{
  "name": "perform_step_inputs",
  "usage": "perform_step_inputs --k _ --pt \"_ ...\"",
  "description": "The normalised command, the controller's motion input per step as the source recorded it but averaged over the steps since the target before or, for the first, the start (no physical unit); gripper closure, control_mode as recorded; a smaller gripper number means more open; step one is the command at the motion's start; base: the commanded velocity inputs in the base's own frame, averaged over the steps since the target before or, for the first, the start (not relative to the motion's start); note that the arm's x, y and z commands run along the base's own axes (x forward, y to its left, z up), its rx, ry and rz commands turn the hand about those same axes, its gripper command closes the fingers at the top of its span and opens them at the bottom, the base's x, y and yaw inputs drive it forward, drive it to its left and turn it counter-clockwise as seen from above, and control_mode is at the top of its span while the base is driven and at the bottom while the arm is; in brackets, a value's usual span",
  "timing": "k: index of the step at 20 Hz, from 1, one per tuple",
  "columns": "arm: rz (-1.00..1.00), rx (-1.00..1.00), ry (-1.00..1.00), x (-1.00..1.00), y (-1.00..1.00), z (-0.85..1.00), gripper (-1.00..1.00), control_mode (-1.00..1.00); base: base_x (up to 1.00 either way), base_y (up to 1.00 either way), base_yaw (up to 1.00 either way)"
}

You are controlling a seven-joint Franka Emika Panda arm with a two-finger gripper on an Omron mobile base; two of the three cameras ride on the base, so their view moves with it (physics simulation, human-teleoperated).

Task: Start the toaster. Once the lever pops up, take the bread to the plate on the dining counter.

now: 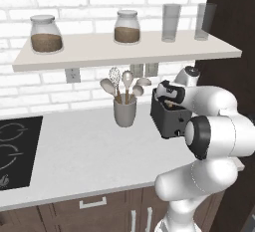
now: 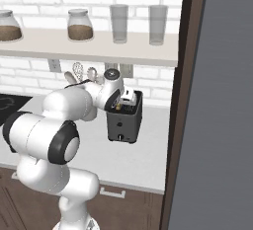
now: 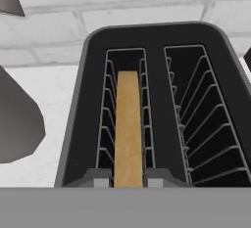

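The black toaster (image 1: 172, 122) (image 2: 123, 123) stands on the light counter by the brick wall, under my hand. From above, the toaster (image 3: 73, 124) shows two wire-lined slots. The tan bread (image 3: 128, 129) stands on edge in the left slot, and the right slot holds nothing. My gripper (image 3: 128, 182) (image 1: 169, 102) (image 2: 120, 104) is down at the toaster's top, and its fingertips (image 3: 102, 182) press close against both faces of the slice, shut on it. The plate and the dining counter are out of view.
A grey utensil cup (image 1: 124, 111) (image 3: 14, 119) with spoons and a whisk stands just left of the toaster. A shelf (image 1: 124, 52) with jars and glasses hangs overhead. A dark tall panel (image 2: 217, 100) rises close on the right. The black cooktop (image 1: 15, 151) lies far left.
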Motion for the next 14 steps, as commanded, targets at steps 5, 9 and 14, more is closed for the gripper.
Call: perform_step_inputs --k 5,9,14 --pt "0.01 0.00 -0.06 -0.28 0.00 0.19 1.00 -1.00 0.00 0.00 0.00" --pt "0.00 0.03 -0.10 -0.51 0.00 0.59 1.00 -1.00 0.00 0.00 0.00" --pt "0.00 0.04 -0.10 -0.21 0.00 0.52 1.00 -1.00 0.00 0.00 0.00"
